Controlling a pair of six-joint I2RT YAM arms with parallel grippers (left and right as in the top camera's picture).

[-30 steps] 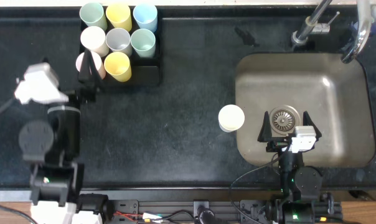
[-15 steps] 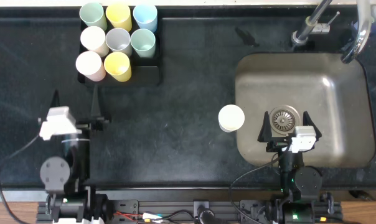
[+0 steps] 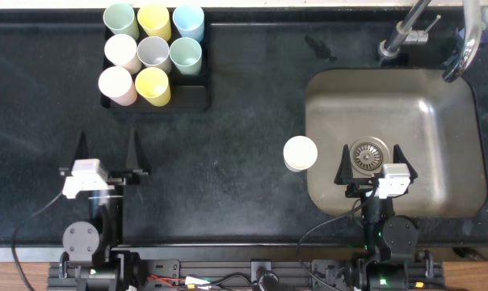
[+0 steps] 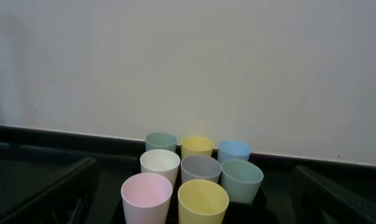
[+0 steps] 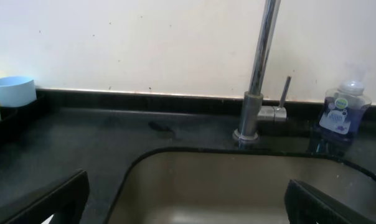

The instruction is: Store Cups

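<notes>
Beside the sink's (image 3: 426,137) left rim, one white cup (image 3: 300,153) stands loose; the tray (image 3: 194,97) sits far left. Left gripper (image 3: 107,155) and right gripper (image 3: 372,162) both gape, empty. I'd have the right one straddle the cup's wall squarely before closing.

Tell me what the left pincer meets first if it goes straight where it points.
Unclear: either a cup in the front row of the black tray or the wall behind it. The left pincer sits high enough to clear the tray's edge, but whether it would also pass over the cups can't be told.
</notes>
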